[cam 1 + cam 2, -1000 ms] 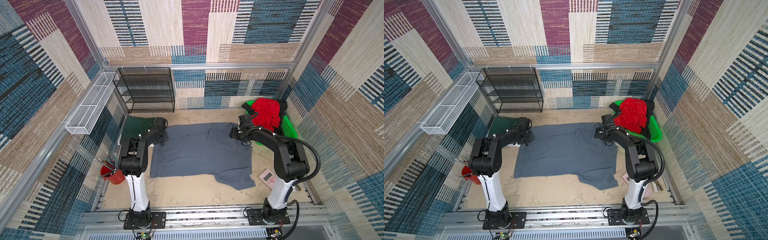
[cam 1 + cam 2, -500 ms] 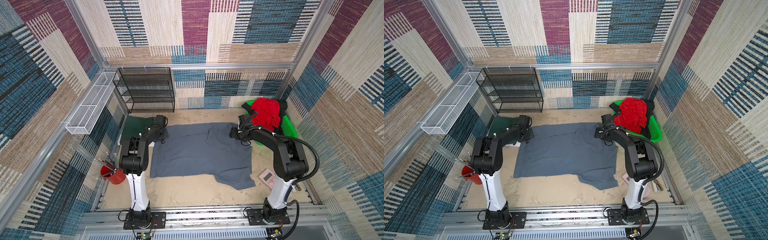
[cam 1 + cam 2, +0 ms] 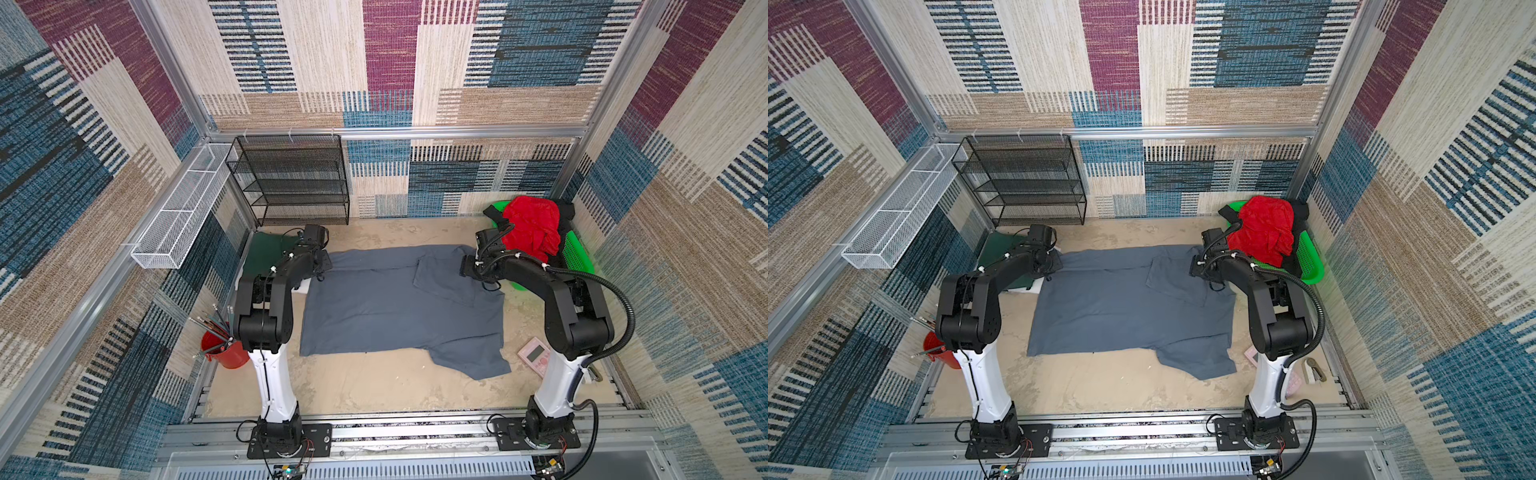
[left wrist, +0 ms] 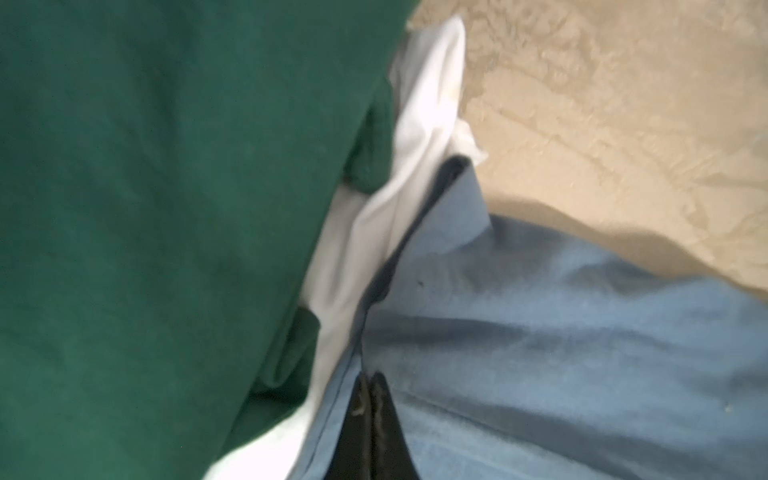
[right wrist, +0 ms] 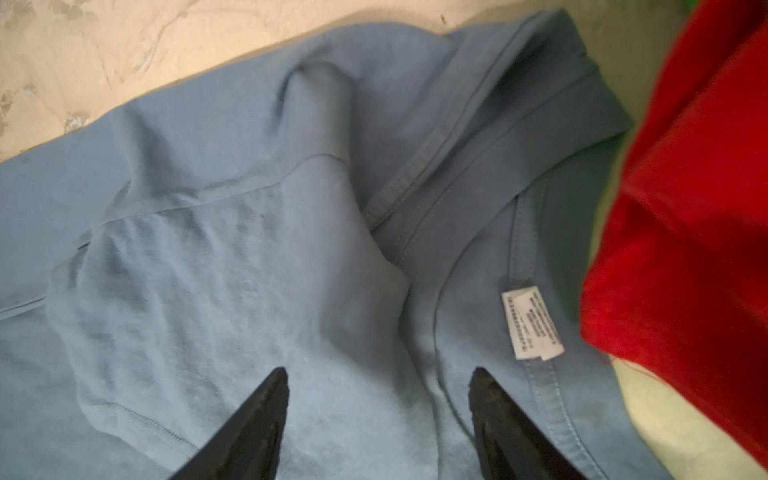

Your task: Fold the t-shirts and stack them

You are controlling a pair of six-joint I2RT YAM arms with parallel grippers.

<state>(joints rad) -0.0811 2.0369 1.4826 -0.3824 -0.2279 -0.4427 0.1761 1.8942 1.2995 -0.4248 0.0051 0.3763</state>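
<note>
Surface (image 3: 374,395) of sandy beige fills the cell, and most of its middle is taken up by the slate grey t-shirt (image 3: 395,307), spread flat with its hem toward the left edge and its collar (image 5: 478,166) toward the right edge. One sleeve is folded in over the chest; the other trails toward the near right corner. It looks light, limp and unslippery, so it will sag and crease wherever it hangs unsupported. To my eye the hem corners and shoulders are the places to take hold, two at once.

A black wire rack (image 3: 291,183) stands at the far edge. In the far right corner a green basket (image 3: 579,253) holds the red t-shirt (image 3: 532,228) heaped on the black t-shirt (image 3: 565,208), the red one spilling close beside the collar, where it might snag. In the far left corner the dark green t-shirt (image 3: 262,253) lies on the white t-shirt (image 4: 432,104), right against the grey hem.

The left end effector (image 4: 368,415) is clenched on that hem and looks to have pinched it. The right end effector (image 5: 378,415) hangs released, jaws apart, over the folded sleeve.

A red cup (image 3: 222,353) of pencils sits off the left edge, a pink gadget (image 3: 536,355) near the right edge, both apart from the cloth
</note>
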